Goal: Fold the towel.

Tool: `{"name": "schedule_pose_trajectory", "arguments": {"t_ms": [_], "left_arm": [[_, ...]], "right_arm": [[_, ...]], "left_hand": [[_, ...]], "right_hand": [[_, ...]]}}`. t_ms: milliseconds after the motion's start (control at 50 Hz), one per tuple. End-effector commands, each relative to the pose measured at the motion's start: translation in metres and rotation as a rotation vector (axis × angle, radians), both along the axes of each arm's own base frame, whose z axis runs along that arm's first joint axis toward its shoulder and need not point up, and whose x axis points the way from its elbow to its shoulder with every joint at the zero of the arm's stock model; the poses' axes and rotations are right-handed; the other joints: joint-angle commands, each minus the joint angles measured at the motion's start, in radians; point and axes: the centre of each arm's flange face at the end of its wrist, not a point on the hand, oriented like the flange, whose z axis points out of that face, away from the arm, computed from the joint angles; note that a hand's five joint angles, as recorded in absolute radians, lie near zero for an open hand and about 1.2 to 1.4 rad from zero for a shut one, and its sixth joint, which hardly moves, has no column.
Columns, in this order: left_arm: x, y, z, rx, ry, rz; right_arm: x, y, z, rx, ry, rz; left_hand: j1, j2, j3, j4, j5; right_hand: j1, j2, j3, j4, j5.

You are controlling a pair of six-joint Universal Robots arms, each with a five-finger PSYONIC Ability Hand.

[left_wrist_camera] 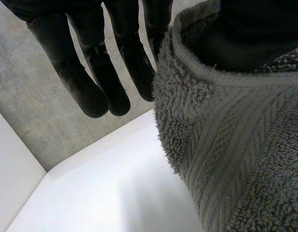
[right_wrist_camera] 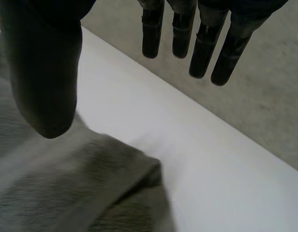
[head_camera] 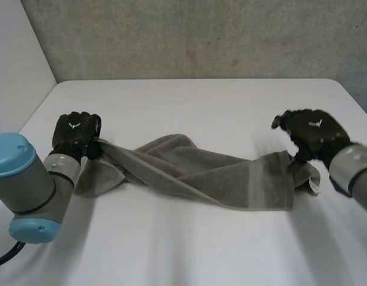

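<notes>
Towel [head_camera: 195, 173] lies bunched and rope-like on the white table [head_camera: 201, 101], across its middle and somewhat toward the near edge. Long axis runs side to side across the table. It slopes slightly, the end on the table's left side farther back and the end on the right side nearer. Cloth is grey terry with a woven band near the right end. The middle is twisted into long folds, and a loose flap spreads flat on the table at the left end.

Left hand [head_camera: 77, 134] sits at the towel's left end. In the left wrist view its fingers [left_wrist_camera: 96, 82] hang straight and clear of the table [left_wrist_camera: 105, 193]. The towel's hemmed edge [left_wrist_camera: 236, 159] is drawn up between the thumb [left_wrist_camera: 250, 34] and the nearest finger, so this hand pinches that end. Left arm [head_camera: 22, 185] comes in over the table's near left corner.

Right hand [head_camera: 311, 134] is over the towel's right end, where a corner rises toward it. In the right wrist view the fingers [right_wrist_camera: 202, 53] are straight and spread well away from the thumb [right_wrist_camera: 42, 72]. The thumb tip is just above the cloth [right_wrist_camera: 67, 193], and I cannot tell whether it touches. Nothing is clasped and the hand is slack. Bare table [right_wrist_camera: 212, 183] lies beyond the fingertips.
</notes>
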Motion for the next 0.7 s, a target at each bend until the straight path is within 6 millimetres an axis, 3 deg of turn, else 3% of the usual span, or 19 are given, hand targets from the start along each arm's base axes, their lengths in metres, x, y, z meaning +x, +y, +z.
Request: {"name": "schedule_pose_trajectory", "arguments": {"t_ms": [20,60,100,200,620,700], "left_arm": [[0.0,0.005,-0.004,0.011,-0.002,-0.005],[0.0,0.006,-0.004,0.011,-0.002,-0.005],[0.001,0.007,-0.003,0.002,-0.001,-0.006],[0.002,0.008,-0.001,-0.019,0.005,-0.003],[0.003,0.012,-0.004,-0.025,0.007,-0.005],[0.003,0.013,-0.003,-0.037,0.01,-0.008]], "right_arm": [[0.002,0.031,-0.031,0.002,0.003,0.115],[0.003,0.032,-0.04,0.02,0.02,0.124],[0.003,0.031,-0.062,0.082,0.067,0.129],[0.003,0.031,-0.08,0.125,0.115,0.142],[0.004,0.02,-0.108,0.121,0.139,0.149],[0.005,0.016,-0.113,0.107,0.159,0.155]], "left_hand": [[-0.062,-0.118,-0.15,-0.12,-0.263],[-0.062,-0.118,-0.15,-0.12,-0.263],[-0.062,-0.118,-0.15,-0.12,-0.263],[-0.062,-0.118,-0.15,-0.12,-0.263],[-0.062,-0.118,-0.15,-0.12,-0.263],[-0.062,-0.118,-0.15,-0.12,-0.263]], "right_hand": [[0.149,0.167,0.151,0.148,0.13],[0.17,0.188,0.172,0.168,0.151],[0.202,0.22,0.204,0.2,0.183],[0.264,0.282,0.266,0.262,0.245],[0.284,0.302,0.286,0.283,0.265],[0.375,0.393,0.377,0.374,0.356]]}}
